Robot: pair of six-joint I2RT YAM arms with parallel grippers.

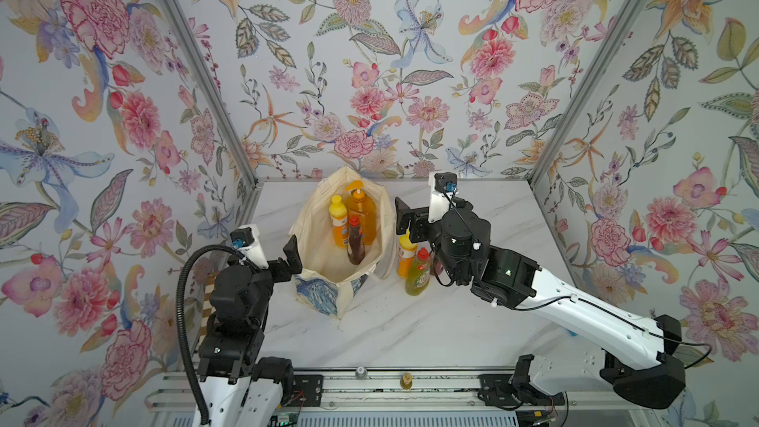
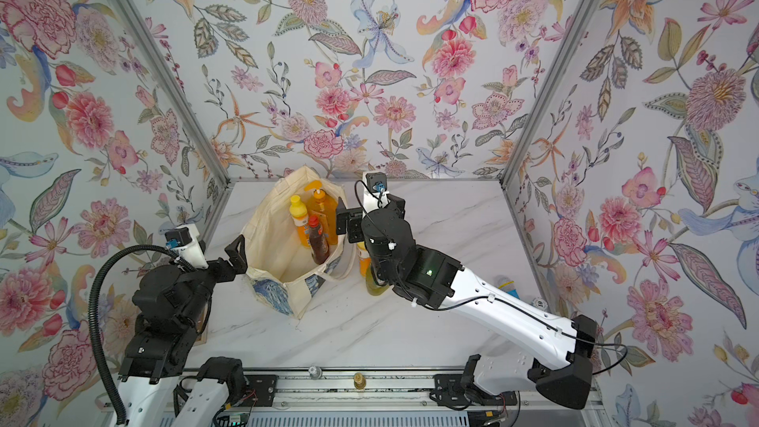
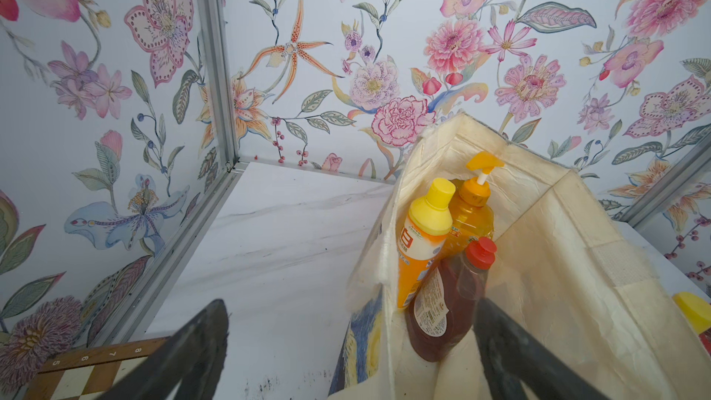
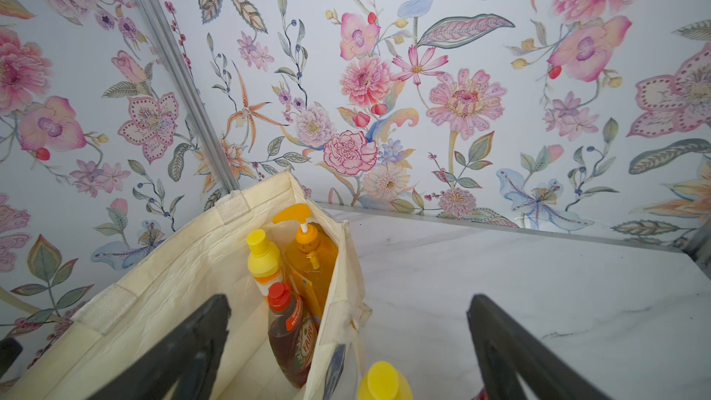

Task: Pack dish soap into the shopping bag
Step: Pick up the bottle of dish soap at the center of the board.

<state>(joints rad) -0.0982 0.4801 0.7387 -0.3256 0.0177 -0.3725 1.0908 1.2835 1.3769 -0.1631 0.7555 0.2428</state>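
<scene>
Both open and empty: my left end effector (image 1: pixel 291 260) hangs close beside the bag (image 1: pixel 318 240), my right end effector (image 1: pixel 405 221) over the orange bottle (image 1: pixel 406 258) and green bottle (image 1: pixel 418 275), which stand just beside the bag on the counter (image 1: pixel 451 322). Inside the bag stand the pump bottle (image 1: pixel 364 215), second orange bottle (image 1: pixel 339 230) and dark-red bottle (image 1: pixel 355 242). The two outside look full, so weighty, with stiff, slick plastic. I'd grip the body below the cap, squarely.

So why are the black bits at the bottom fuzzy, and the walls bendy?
Left wrist view: the left end effector's fingers sit too close to the lens, so they blur; the dish soap in the shopping bag looks sharp. Right wrist view: same blur on the right end effector's fingers. In both top views: the wide lens splays the metal frame posts outward; shadows are faint.
</scene>
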